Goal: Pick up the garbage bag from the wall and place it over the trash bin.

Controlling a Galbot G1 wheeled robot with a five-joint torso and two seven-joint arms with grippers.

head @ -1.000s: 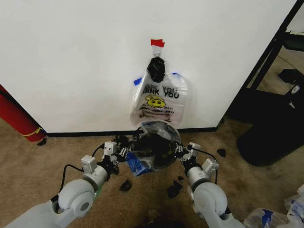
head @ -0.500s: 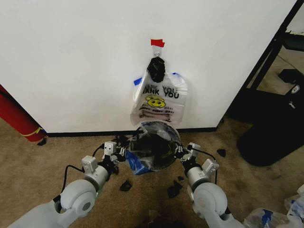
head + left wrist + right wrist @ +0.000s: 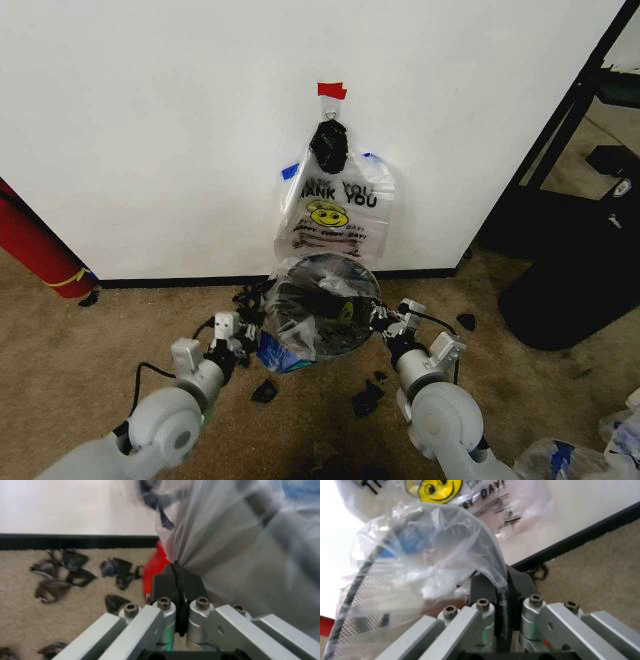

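Note:
The garbage bag, thin clear plastic with a blue strip, is stretched across the mouth of the trash bin, which stands on the carpet at the foot of the wall. My left gripper is at the bin's left side, shut on the bag's film, with the bin's red base just behind its tips. At the bin's right side my right gripper is shut on the bag's edge, close to the bin's mesh wall.
A bunch of like bags hangs under a black knot and red tape, right above the bin. Black scraps litter the carpet. A red cylinder leans at left; a big black object stands at right.
The left gripper has drawn back and down to the left with the film. The bag now lies spread over more of the bin's mouth. The right gripper has hardly moved.

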